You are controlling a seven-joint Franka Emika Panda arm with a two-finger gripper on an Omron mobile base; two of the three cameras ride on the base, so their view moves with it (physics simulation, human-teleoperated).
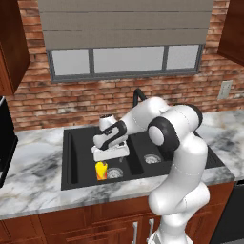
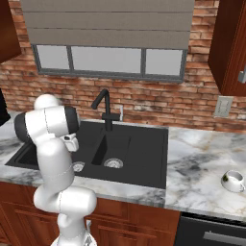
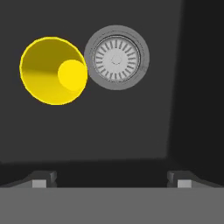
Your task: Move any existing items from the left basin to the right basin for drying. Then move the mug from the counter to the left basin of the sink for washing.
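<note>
Hovering above the left basin (image 1: 78, 159) with gripper (image 3: 111, 178) jaws spread wide, gripping nothing; yellow cup (image 3: 53, 70) standing upright on the basin floor, just beside the drain (image 3: 117, 57).

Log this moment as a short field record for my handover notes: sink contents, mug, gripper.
left basin: holds the yellow cup, standing upright beside the drain
right basin: holds nothing apart from its own drain
mug: on the counter, to the right of the sink
gripper: open, above the left basin, pointing down at the yellow cup, not touching it
faucet: at the back of the sink
task state: nothing moved yet
</note>
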